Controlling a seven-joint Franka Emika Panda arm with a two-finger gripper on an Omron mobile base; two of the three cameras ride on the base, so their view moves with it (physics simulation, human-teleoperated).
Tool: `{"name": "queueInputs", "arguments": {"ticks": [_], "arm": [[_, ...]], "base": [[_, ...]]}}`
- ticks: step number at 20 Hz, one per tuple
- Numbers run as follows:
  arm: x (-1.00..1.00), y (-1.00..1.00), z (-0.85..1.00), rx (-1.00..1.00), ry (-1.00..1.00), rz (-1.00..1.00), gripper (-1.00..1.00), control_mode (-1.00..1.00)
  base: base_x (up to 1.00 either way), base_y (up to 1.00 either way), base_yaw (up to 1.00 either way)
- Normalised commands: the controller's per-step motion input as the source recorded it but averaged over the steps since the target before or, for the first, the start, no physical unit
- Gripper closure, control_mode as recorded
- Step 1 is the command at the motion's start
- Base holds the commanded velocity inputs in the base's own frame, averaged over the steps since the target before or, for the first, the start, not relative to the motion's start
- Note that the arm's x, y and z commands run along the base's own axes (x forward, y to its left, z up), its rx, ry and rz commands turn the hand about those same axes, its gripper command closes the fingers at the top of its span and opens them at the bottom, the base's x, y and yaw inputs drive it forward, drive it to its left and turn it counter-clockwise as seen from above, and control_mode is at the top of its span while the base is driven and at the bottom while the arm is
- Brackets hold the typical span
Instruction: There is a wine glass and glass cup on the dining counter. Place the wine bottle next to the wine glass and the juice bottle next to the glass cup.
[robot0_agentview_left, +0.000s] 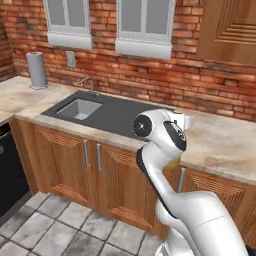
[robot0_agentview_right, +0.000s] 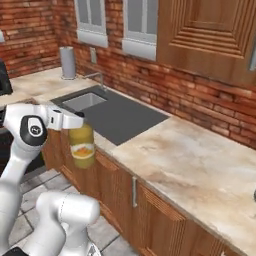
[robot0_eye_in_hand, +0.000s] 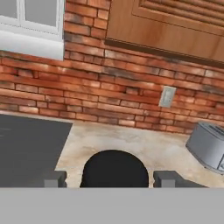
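**Juice bottle held in the air in front of the sink cabinets**

The gripper (robot0_agentview_right: 80, 121) is closed on the neck of the juice bottle (robot0_agentview_right: 82, 145), just under its cap. In the right base view the yellow bottle hangs upright from the hand, with its orange and white label turned to the camera. It is clear of any surface, in front of the wooden cabinet doors (robot0_agentview_right: 150, 210) and below the edge of the marbled worktop (robot0_agentview_right: 195, 165). In the hand view the round black cap (robot0_eye_in_hand: 114, 168) sits between the two dark finger tips (robot0_eye_in_hand: 54, 178), one on each side of it.

In the left base view the white arm covers nearly all of the bottle; only a thin yellow strip (robot0_agentview_left: 173, 163) shows at the lower edge of the wrist.

Behind the bottle, the dark grey sink (robot0_agentview_right: 107, 112) with its basin and faucet (robot0_agentview_right: 98, 76) is set in the worktop against the brick wall (robot0_agentview_right: 200, 95). A paper towel roll (robot0_agentview_left: 36, 70) stands upright on the worktop, well to the left of the sink. In the hand view a grey metal appliance (robot0_eye_in_hand: 209, 146), maybe a toaster, stands on the worktop at the right, near a wall socket (robot0_eye_in_hand: 167, 96).
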Motion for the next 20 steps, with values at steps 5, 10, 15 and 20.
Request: {"name": "queueInputs", "arguments": {"ticks": [5, 10, 15, 20], "arm": [[0.0, 0.0, 0.0, 0.0, 0.0, 0.0, 1.0, 1.0], [0.0, 0.0, 0.0, 0.0, 0.0, 0.0, 1.0, 1.0], [0.0, 0.0, 0.0, 0.0, 0.0, 0.0, 1.0, 1.0], [0.0, 0.0, 0.0, 0.0, 0.0, 0.0, 1.0, 1.0]], "base": [[-0.04, 0.01, 1.0], [-0.03, 0.0, 1.0], [-0.03, 0.0, 1.0], [-0.03, 0.0, 1.0]]}}
